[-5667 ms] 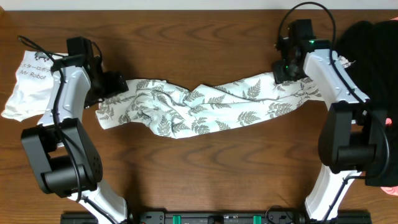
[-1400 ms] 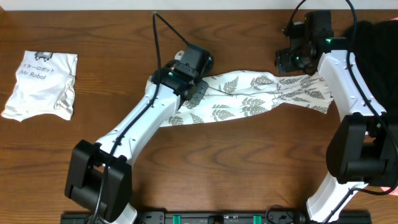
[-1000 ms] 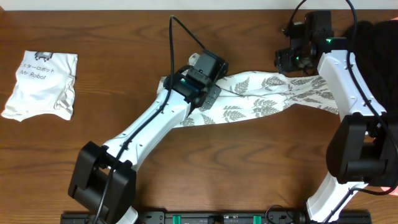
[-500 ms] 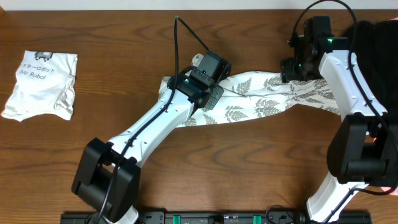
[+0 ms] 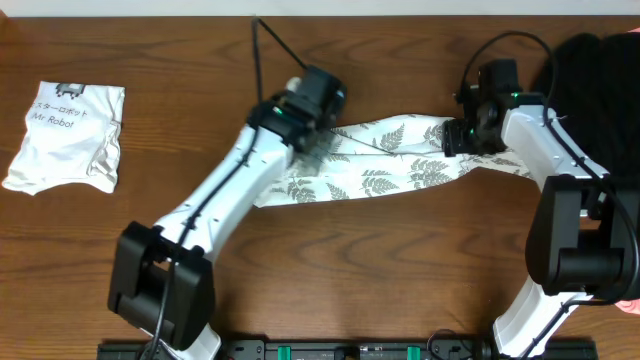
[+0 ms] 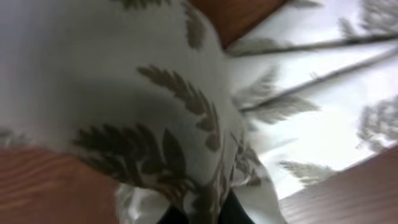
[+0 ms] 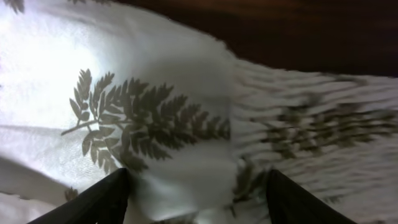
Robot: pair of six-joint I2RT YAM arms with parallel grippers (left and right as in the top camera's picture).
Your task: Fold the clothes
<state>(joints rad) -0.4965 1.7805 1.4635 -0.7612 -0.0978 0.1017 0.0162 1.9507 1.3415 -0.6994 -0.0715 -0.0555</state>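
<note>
The clothes [image 5: 390, 172], a long white fabric printed with grey fern leaves, lie in a band across the middle of the wooden table. Its left end is folded over toward the centre. My left gripper [image 5: 310, 135] is shut on that end; in the left wrist view the fabric [image 6: 155, 93] hangs in front of the camera, pinched between the dark fingertips [image 6: 208, 214]. My right gripper [image 5: 462, 140] is down on the cloth's right part. In the right wrist view its fingers [image 7: 106, 199] stand wide apart and open, with flat fern fabric [image 7: 155, 124] between them.
A folded white "Mr Robot" shirt [image 5: 65, 135] lies at the far left. A black garment [image 5: 600, 70] is heaped at the back right corner, close behind the right arm. Bare wood [image 5: 380, 270] shows in front of the cloth.
My left gripper carried the cloth's left end rightward, then drew back a little to the left. My right gripper came down and forward onto the cloth's right part.
</note>
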